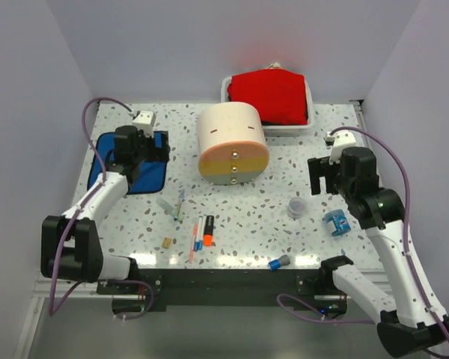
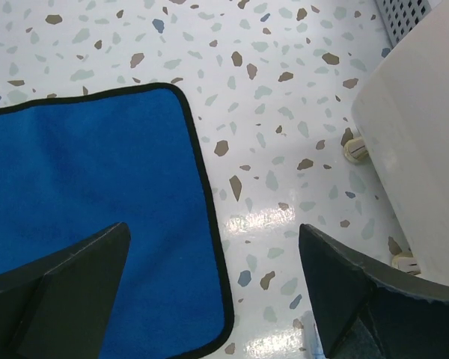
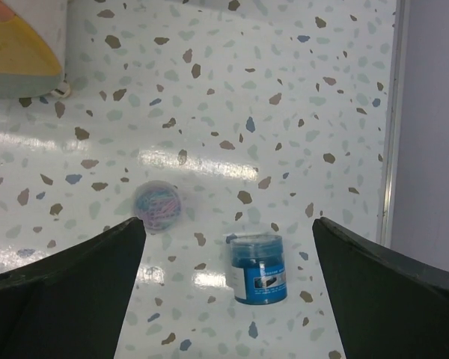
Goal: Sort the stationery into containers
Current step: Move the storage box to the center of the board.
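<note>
**Station status: both hands wide, stationery loose on the counter**

1. Left hand (image 1: 159,146): it hangs above the blue cloth (image 1: 146,178) at the left of the counter (image 1: 284,243). In the left wrist view the left hand (image 2: 213,233) has its jaws spread wide with nothing between them. The cloth edge and bare counter lie below it.
2. Right hand (image 1: 323,176): it hangs over the right side of the counter. In the right wrist view the right hand (image 3: 228,224) is also spread wide and holds nothing.
3. Containers: the cream drawer unit (image 1: 233,138) stands at centre rear. Its yellow-orange drawers (image 1: 234,166) face the arms.
4. Stationery, all on the counter:
   - The clear pen (image 1: 180,206) lies in front of the unit.
   - The blue pen (image 1: 200,232), orange marker (image 1: 209,231) and thin red pen (image 1: 193,243) lie side by side nearer the arms.
   - The tan eraser (image 1: 167,242) lies left of these.
   - The blue-grey cap piece (image 1: 278,262) lies near the front edge.
   - The clear cup (image 1: 297,207) stands below the right hand, with coloured contents.
   - The small blue tub (image 1: 337,222) stands just beside the cup.
5. Other: a white tray (image 1: 284,129) with a red cloth (image 1: 269,97) sits behind the unit
</note>
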